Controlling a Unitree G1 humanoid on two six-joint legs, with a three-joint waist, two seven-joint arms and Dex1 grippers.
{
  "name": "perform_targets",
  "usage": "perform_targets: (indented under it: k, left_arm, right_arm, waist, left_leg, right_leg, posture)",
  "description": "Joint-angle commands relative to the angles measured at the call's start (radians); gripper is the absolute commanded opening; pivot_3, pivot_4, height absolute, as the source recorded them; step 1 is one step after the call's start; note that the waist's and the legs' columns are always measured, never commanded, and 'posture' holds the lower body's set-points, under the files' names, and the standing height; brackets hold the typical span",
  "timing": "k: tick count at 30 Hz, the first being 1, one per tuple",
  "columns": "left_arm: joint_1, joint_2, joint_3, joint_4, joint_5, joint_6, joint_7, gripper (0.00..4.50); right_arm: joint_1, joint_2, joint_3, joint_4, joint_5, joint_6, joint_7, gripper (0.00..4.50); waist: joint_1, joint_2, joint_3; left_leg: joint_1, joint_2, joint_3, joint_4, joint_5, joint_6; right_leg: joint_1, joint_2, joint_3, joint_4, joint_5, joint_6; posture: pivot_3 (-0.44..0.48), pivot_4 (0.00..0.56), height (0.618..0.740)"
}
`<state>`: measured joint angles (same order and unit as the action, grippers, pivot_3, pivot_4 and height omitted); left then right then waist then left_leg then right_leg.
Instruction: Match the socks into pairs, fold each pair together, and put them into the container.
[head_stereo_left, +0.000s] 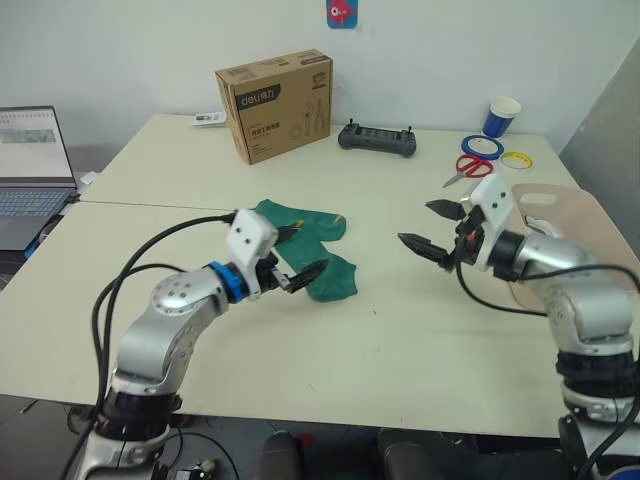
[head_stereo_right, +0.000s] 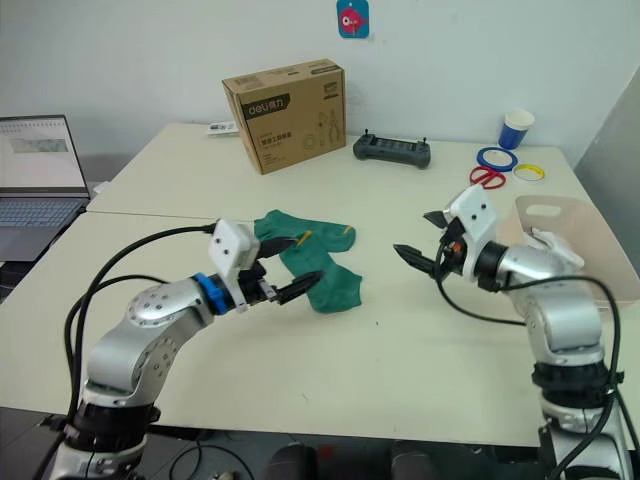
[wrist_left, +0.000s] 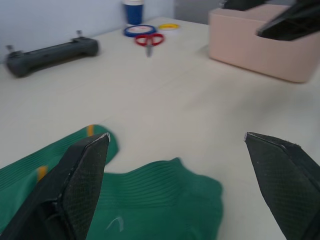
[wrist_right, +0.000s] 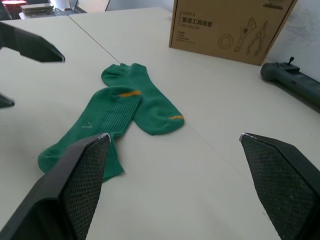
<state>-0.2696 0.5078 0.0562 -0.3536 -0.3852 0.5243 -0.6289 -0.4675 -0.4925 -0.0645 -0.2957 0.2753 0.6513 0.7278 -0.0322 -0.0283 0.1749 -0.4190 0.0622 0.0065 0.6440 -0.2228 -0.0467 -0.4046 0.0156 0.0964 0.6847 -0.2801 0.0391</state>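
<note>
Two dark green socks (head_stereo_left: 312, 245) with small yellow marks lie crossed over each other flat on the middle of the table; they also show in the right wrist view as socks (wrist_right: 117, 117). My left gripper (head_stereo_left: 305, 255) is open right at their near-left edge, one finger over the fabric and holding nothing. To the right of the socks, apart from them, my right gripper (head_stereo_left: 417, 222) hangs open and empty above bare table. The pale pink container (head_stereo_left: 590, 208) stands at the right edge, behind my right arm, and its wall shows as container (wrist_left: 250, 50).
A brown cardboard box (head_stereo_left: 275, 105) stands at the back. Right of it lie a black controller (head_stereo_left: 377, 138), a blue cup (head_stereo_left: 503, 115), tape rolls (head_stereo_left: 482, 146) and red scissors (head_stereo_left: 467, 168). A laptop (head_stereo_left: 30, 170) sits off the left side.
</note>
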Motion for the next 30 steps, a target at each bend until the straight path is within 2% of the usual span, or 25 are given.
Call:
perform_targets:
  k: [1,4,8,14,18,23,27,30]
  left_arm:
    - [0.14,-0.078,0.105,-0.091,0.012,-0.029,0.15,4.5]
    - [0.23,-0.135,0.176,-0.087,0.052,-0.067,0.255,4.5]
    - [0.352,-0.147,0.237,-0.016,0.103,-0.117,0.308,4.5]
    - [0.401,-0.121,0.236,0.047,0.138,-0.163,0.296,4.5]
    - [0.36,-0.084,0.195,0.032,0.122,-0.174,0.219,4.5]
    - [0.278,0.021,0.082,0.022,0.114,-0.167,0.052,4.5]
    - [0.162,0.107,-0.042,0.057,0.145,-0.184,-0.086,4.5]
    - [0.079,0.131,-0.129,0.123,0.201,-0.219,-0.135,4.5]
  right_arm:
    - [0.154,0.074,0.017,0.009,-0.081,-0.196,-0.124,4.48]
    - [0.26,0.107,0.029,0.041,-0.138,-0.313,-0.183,4.48]
    - [0.335,0.114,0.042,0.12,-0.207,-0.43,-0.246,4.48]
    - [0.346,0.119,0.041,0.141,-0.206,-0.461,-0.264,4.48]
    - [0.313,0.098,0.037,0.124,-0.192,-0.436,-0.239,4.48]
    - [0.241,0.046,0.062,0.081,-0.125,-0.31,-0.135,4.48]
    - [0.155,-0.032,0.115,0.073,-0.051,-0.229,0.04,4.48]
    - [0.121,-0.079,0.152,0.104,-0.029,-0.233,0.14,4.48]
  waist:
    - [0.0,-0.001,-0.003]
    - [0.002,-0.001,-0.003]
    - [-0.006,-0.001,-0.003]
    - [-0.01,-0.002,-0.003]
    - [-0.009,-0.002,-0.003]
    - [-0.009,-0.002,-0.003]
    - [-0.009,-0.001,-0.003]
    - [-0.008,-0.001,-0.003]
  left_leg:
    - [0.0,0.0,0.0,-0.001,0.0,0.0]
    - [0.0,0.001,0.0,-0.001,0.0,0.0]
    - [0.002,0.001,0.002,-0.001,0.0,0.0]
    - [0.002,0.001,0.002,-0.001,0.0,0.0]
    - [0.002,0.001,0.002,-0.001,0.0,0.0]
    - [0.002,0.001,0.002,-0.001,0.0,0.0]
    - [0.002,0.001,0.002,-0.001,0.0,0.0]
    - [0.002,0.001,0.002,-0.001,0.0,0.0]
  right_leg:
    - [0.001,0.0,0.0,-0.002,0.0,0.0]
    - [0.0,0.0,0.0,-0.002,0.0,0.0]
    - [0.001,0.0,0.001,-0.002,0.0,0.001]
    - [0.0,0.001,0.002,-0.002,0.0,0.001]
    - [0.0,0.001,0.001,-0.002,0.0,0.002]
    - [0.0,0.001,0.002,-0.002,0.001,0.002]
    - [0.0,0.001,0.001,-0.002,0.001,0.002]
    - [0.0,0.001,0.001,-0.003,0.0,0.002]
  posture:
    - [0.0,0.15,0.74]
    - [0.0,0.15,0.74]
    - [0.0,0.15,0.74]
    - [0.0,0.15,0.74]
    - [0.0,0.15,0.74]
    - [0.0,0.15,0.74]
    - [0.0,0.15,0.74]
    - [0.0,0.15,0.74]
